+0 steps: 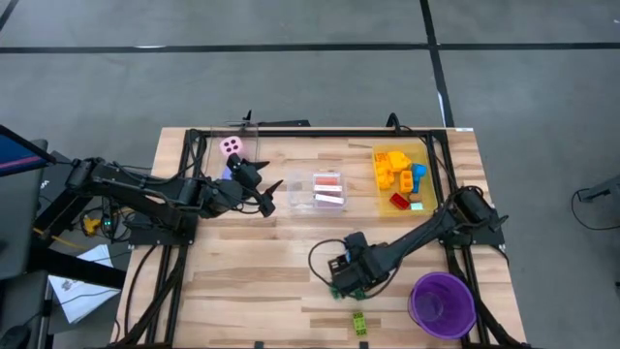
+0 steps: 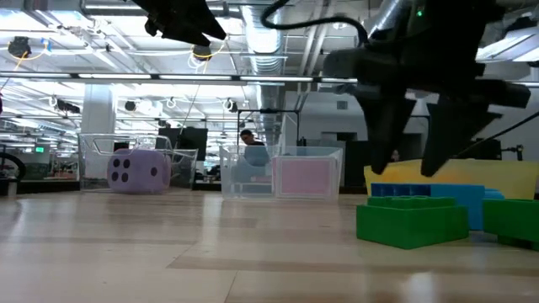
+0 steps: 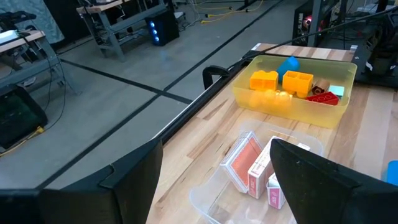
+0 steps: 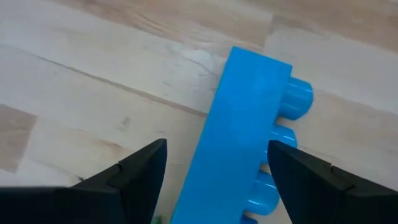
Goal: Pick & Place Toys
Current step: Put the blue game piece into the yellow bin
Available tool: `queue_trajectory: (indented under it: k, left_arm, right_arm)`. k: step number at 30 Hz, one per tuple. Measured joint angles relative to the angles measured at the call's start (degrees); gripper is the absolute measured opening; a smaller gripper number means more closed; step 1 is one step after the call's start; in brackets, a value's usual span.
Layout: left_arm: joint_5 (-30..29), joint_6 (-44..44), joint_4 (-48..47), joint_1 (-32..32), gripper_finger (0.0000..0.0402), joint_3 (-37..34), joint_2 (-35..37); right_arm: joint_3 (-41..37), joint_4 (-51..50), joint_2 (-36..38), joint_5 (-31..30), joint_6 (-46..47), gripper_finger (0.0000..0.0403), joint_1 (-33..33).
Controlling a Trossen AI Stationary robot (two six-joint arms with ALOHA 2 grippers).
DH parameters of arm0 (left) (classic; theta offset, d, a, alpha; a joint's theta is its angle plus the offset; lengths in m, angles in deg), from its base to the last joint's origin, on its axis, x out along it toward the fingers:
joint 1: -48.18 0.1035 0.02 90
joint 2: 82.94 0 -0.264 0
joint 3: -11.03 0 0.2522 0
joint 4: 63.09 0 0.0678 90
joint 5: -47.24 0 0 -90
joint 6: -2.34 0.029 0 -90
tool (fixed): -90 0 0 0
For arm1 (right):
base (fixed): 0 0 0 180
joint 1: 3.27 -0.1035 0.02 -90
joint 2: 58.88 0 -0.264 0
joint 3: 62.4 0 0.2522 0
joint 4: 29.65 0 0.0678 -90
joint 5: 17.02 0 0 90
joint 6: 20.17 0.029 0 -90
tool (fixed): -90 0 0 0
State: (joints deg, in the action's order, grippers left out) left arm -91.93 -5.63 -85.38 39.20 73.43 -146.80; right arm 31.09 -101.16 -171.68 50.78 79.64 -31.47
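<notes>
I am hovering my right gripper [image 4: 211, 171], jaws apart and empty, over a blue brick [image 4: 239, 140]; several bricks [image 1: 399, 173] are already binned, while green bricks [image 2: 412, 220] are waiting on the bench [image 1: 252, 281].

blue brick [image 4: 242, 143] flat on table, studs sideways.

My two arms are dark, almost black, built of jointed segments with black cables looping beside them. My left gripper [image 1: 269, 197] and right gripper [image 1: 349, 281] each end in two flat, matte black fingers [image 4: 140, 168] with angular tips.
</notes>
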Motion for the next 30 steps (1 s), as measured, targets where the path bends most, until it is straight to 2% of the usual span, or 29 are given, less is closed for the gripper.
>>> queue_trajectory:
  k: [13, 23, 30]
  left_arm:
    - [0.0, 0.0, 0.0, 0.0, 0.0292, 0.0, 0.0]
    - [0.0, 0.0, 0.0, 0.0, 0.0292, 0.0, 0.0]
    - [1.6, 0.1, 0.1, 0.0, 0.0292, 0.0, 0.0]
  right_arm:
    - [-2.2, 0.1, -0.1, 2.5, 0.6, 0.0272, -0.3]
    - [-1.7, 0.9, -6.6, 6.7, -1.2, 0.0273, -0.1]
    - [-1.9, 1.2, -6.1, 6.1, -1.7, 0.0273, -0.1]
